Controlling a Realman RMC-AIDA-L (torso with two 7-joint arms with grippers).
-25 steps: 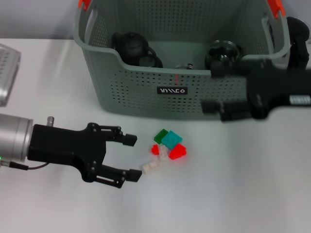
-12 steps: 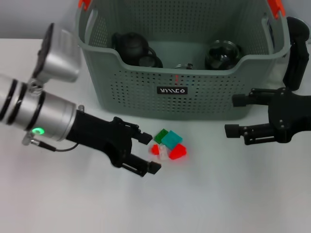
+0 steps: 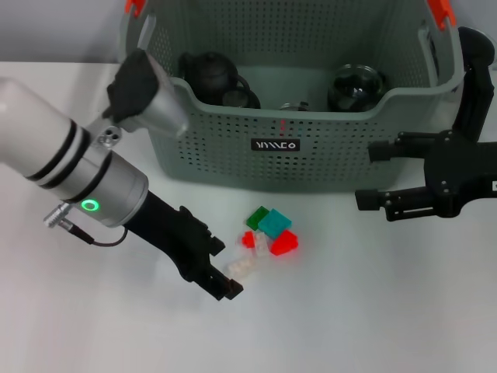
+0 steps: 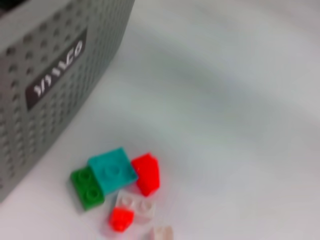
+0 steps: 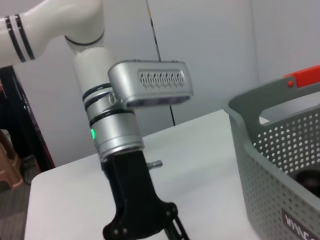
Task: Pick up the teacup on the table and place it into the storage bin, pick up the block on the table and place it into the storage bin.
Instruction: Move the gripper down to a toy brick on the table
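At the left of the head view the left gripper (image 3: 225, 268) reaches down toward the lower middle of the frame, its black fingers standing a little apart on either side of a pale translucent block (image 3: 240, 266) on the white table (image 3: 365, 311). Just right of it lies a cluster of studded plastic blocks: a green block (image 3: 255, 217), a teal block (image 3: 274, 224) and a red block (image 3: 284, 243), touching one another. Above them, across the upper middle, stands the storage bin (image 3: 233, 148), grey-green perforated plastic with orange clips and a black label; a dark round teapot (image 3: 208, 74) and other dark glossy ware sit inside. At the right edge the right gripper (image 3: 373, 175) hovers beside the bin with its jaws wide apart, holding nothing.

The left wrist view alone shows the blocks' studs close up, the teal block (image 4: 112, 171) overlapping the green block (image 4: 87, 187). The right wrist view alone shows the left arm's white and silver casing from the side.

Half a second ago the left gripper stood nearer the red pieces; it has since drawn lower, and the pale block shows between its tips again. The right gripper has shifted lower and sideways.
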